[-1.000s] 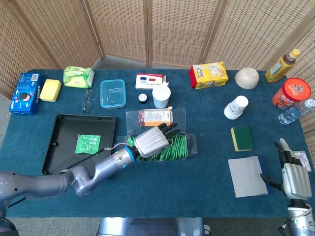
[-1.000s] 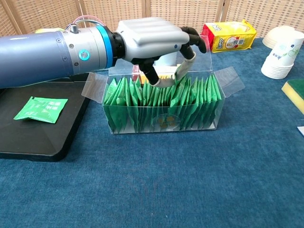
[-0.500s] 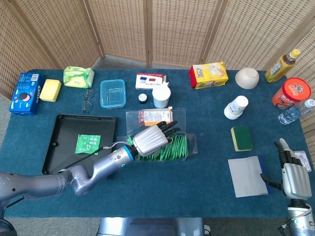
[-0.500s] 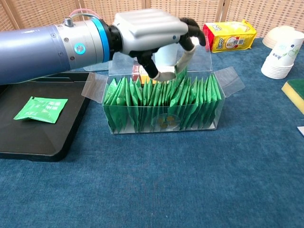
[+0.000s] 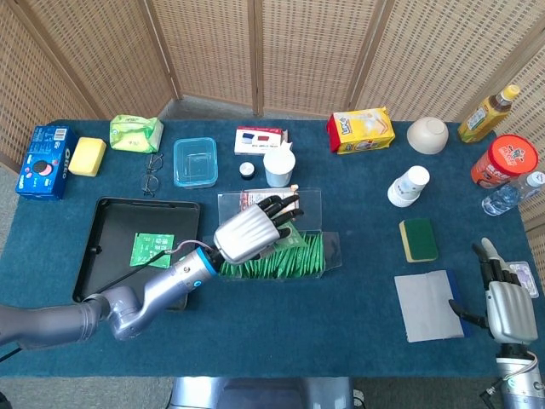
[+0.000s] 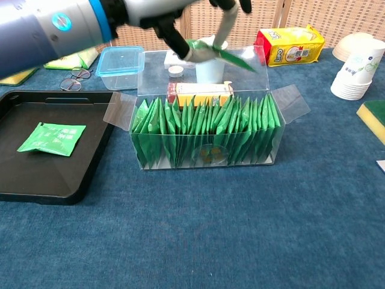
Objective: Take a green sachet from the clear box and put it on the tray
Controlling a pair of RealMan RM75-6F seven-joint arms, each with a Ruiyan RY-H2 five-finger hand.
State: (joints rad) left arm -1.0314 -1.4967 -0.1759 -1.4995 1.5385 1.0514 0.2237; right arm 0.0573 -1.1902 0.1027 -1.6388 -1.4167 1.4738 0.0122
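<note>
Up top-centre of the chest view, the left hand [image 6: 180,18] pinched one flat green foil sachet [image 6: 224,54] between thumb and fingers, lifted clear above the clear plastic box [image 6: 204,158], its long axis running left-right, free end tilted down toward the right. Row of green sachets [image 6: 204,129] stood upright inside, too packed to count. One more green printed sachet [image 5: 152,250] lay flat on the black rectangular tray [image 5: 102,256], print unreadable. Blue biscuit pack [image 5: 41,160], far left, read "OREO". Right hand [image 5: 502,302], lower right, held nothing, fingers extended.
</note>
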